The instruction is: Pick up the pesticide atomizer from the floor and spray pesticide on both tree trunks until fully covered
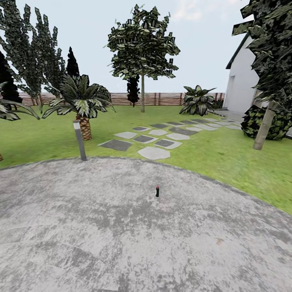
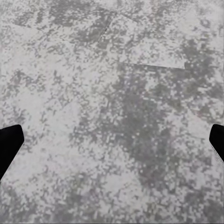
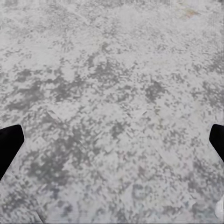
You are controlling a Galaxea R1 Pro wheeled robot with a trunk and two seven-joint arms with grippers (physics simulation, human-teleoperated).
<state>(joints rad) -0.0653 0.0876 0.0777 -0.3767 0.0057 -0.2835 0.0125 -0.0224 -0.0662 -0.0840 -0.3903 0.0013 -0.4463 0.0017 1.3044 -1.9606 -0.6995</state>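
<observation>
Two grippers spread wide, left [image 2: 112, 144], right [image 3: 112, 144], above mottled concrete; tiny dark atomizer [image 1: 157, 191], seemingly upright, red-tipped.

My left gripper [image 2: 112, 144] hangs spread wide, one dark fingertip [image 2: 9, 144] at each side, and between and beyond them lies mottled grey paving [image 2: 112, 93] with a thin crack line running farther ahead

Your left gripper [image 2: 112, 147] has its two dark fingertips [image 2: 9, 144] at 9 and 3 o'clock of its wrist view, spread wide with nothing between. Your right gripper [image 3: 112, 147] looks the same, apparently pointing straight down, though only the fingertips [image 3: 9, 144] show.
</observation>
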